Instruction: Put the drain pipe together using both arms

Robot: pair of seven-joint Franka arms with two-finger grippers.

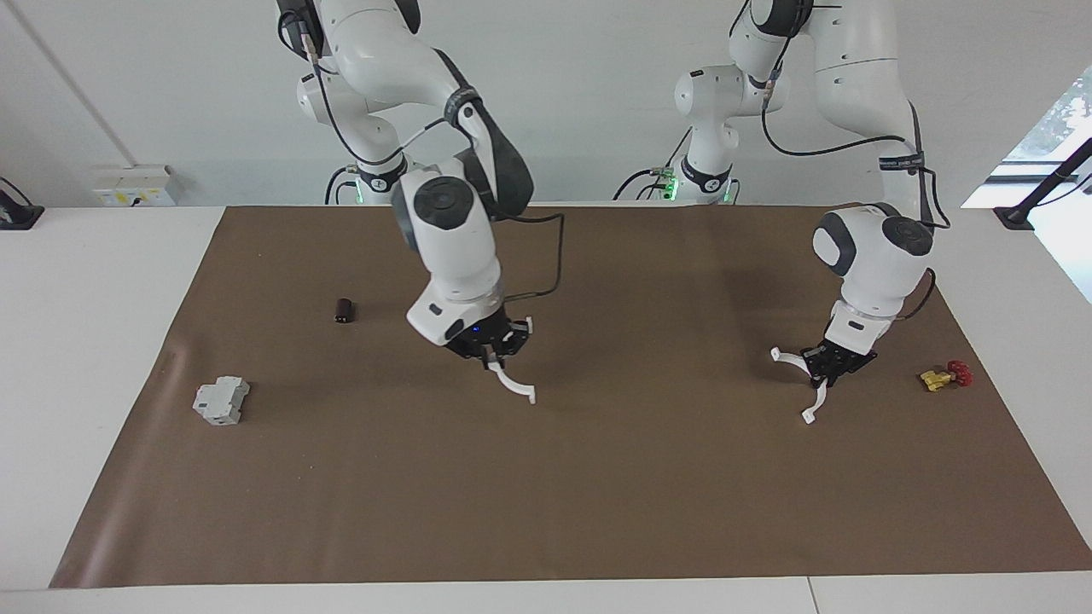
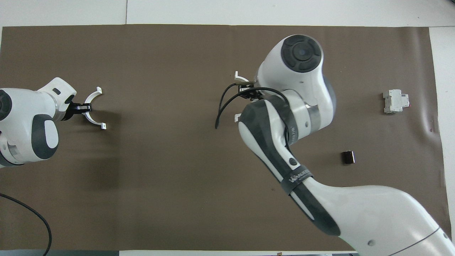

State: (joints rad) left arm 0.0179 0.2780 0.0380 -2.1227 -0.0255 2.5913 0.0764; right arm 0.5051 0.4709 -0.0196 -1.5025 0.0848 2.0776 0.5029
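The drain pipe is in two white half-ring arcs, one in each gripper. My right gripper [image 1: 493, 350] is shut on one arc [image 1: 516, 385] and holds it just above the middle of the brown mat. In the overhead view this gripper [image 2: 249, 93] is largely covered by its own arm, and only the arc's end tabs [image 2: 240, 78] show. My left gripper [image 1: 826, 368] is shut on the other arc [image 1: 789, 358] above the mat toward the left arm's end. It shows clearly in the overhead view [image 2: 82, 106], with its arc [image 2: 91, 120] opening toward the right gripper. The two arcs are far apart.
A grey boxy block [image 1: 222, 401] [image 2: 395, 101] lies toward the right arm's end of the brown mat [image 1: 597, 512]. A small dark cylinder [image 1: 345, 310] [image 2: 348, 157] lies nearer to the robots than the block. A red-and-yellow valve [image 1: 945, 375] lies beside the left gripper, toward the mat's edge.
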